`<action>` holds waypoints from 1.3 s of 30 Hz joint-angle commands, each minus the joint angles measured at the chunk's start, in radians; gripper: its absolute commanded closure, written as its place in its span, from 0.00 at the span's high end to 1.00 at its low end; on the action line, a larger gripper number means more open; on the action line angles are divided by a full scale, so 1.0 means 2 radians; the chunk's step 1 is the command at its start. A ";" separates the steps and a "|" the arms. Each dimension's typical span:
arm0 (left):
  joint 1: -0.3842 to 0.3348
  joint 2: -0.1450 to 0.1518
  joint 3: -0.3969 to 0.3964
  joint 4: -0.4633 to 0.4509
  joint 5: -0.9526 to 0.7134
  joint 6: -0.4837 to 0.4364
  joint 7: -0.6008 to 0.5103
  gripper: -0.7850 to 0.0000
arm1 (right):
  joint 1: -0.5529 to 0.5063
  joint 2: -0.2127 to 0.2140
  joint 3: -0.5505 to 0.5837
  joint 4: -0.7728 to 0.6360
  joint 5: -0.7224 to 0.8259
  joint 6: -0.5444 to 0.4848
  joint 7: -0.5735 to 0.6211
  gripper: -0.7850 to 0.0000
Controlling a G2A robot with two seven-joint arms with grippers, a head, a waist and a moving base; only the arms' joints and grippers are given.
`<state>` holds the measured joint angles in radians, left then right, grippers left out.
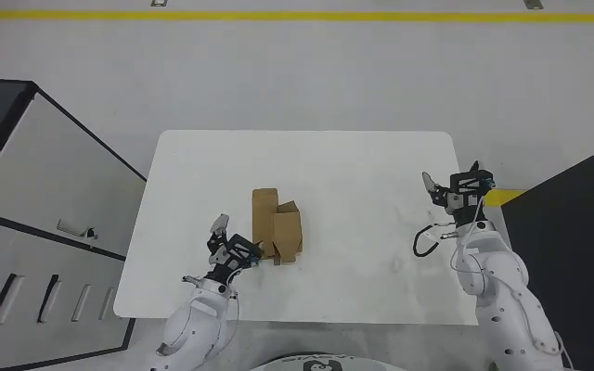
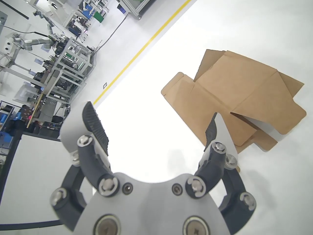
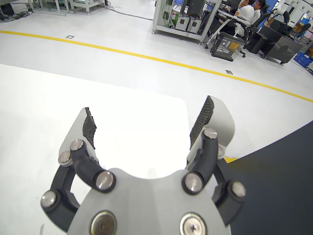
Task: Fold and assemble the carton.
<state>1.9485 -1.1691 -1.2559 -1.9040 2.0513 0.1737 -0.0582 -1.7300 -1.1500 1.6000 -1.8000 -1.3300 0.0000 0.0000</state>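
Observation:
A brown cardboard carton (image 1: 277, 225) lies partly folded near the middle of the white table (image 1: 371, 167), its flaps spread and one end raised. In the left wrist view the carton (image 2: 234, 94) rests just beyond my left gripper (image 2: 151, 116), which is open, one fingertip close to the carton's near edge. From above, the left gripper (image 1: 234, 236) sits at the carton's near-left side. My right gripper (image 1: 444, 188) hovers open over the table's right edge, far from the carton; the right wrist view has this gripper (image 3: 149, 113) with nothing between its fingers.
A grey cabinet (image 1: 46, 223) stands left of the table. A dark surface (image 1: 557, 213) lies off the table's right side, also in the right wrist view (image 3: 281, 167). A yellow floor line (image 1: 297, 16) runs beyond the table's far edge.

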 commanded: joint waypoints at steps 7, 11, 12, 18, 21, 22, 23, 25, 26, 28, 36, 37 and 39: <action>-0.007 -0.010 0.083 0.016 0.191 0.006 -0.101 1.00 | 0.000 0.000 0.000 0.000 0.000 0.000 0.000 1.00; -0.012 -0.012 0.097 0.014 0.212 0.004 -0.121 1.00 | 0.000 0.000 0.000 0.000 0.000 0.000 0.000 1.00; -0.012 -0.012 0.097 0.014 0.212 0.004 -0.121 1.00 | 0.000 0.000 0.000 0.000 0.000 0.000 0.000 1.00; -0.015 -0.013 0.102 0.021 0.215 0.003 -0.112 1.00 | 0.000 0.000 0.000 0.000 0.000 0.000 0.000 1.00; -0.023 -0.017 0.114 0.039 0.228 0.004 -0.144 1.00 | 0.000 0.000 0.000 0.000 0.000 0.000 0.000 1.00; -0.026 -0.019 0.121 0.043 0.233 0.004 -0.156 1.00 | 0.000 0.000 0.000 0.000 0.000 0.000 0.000 1.00; -0.029 -0.022 0.127 0.042 0.223 0.005 -0.159 1.00 | 0.000 0.000 0.000 0.000 0.000 0.000 0.000 1.00; -0.030 -0.023 0.129 0.040 0.211 0.008 -0.157 1.00 | 0.000 0.000 0.000 0.000 0.000 0.000 0.000 1.00; -0.030 -0.023 0.129 0.040 0.211 0.008 -0.157 1.00 | 0.000 0.000 0.000 0.000 0.000 0.000 0.000 1.00; -0.030 -0.023 0.129 0.040 0.211 0.008 -0.157 1.00 | 0.000 0.000 0.000 0.000 0.000 0.000 0.000 1.00; -0.041 -0.027 0.140 0.056 0.209 0.016 -0.156 1.00 | 0.000 0.000 0.000 0.000 0.000 0.000 0.000 1.00; -0.043 -0.029 0.142 0.059 0.214 0.022 -0.164 1.00 | 0.000 0.000 0.000 0.000 0.000 0.000 0.000 1.00; -0.047 -0.031 0.147 0.063 0.224 0.025 -0.172 1.00 | 0.000 0.000 0.000 0.000 0.000 0.000 0.000 1.00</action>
<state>1.8580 -1.2286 -0.9678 -1.7820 2.4876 0.2210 -0.3949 -1.7300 -1.1500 1.6000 -1.8000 -1.3300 0.0000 0.0000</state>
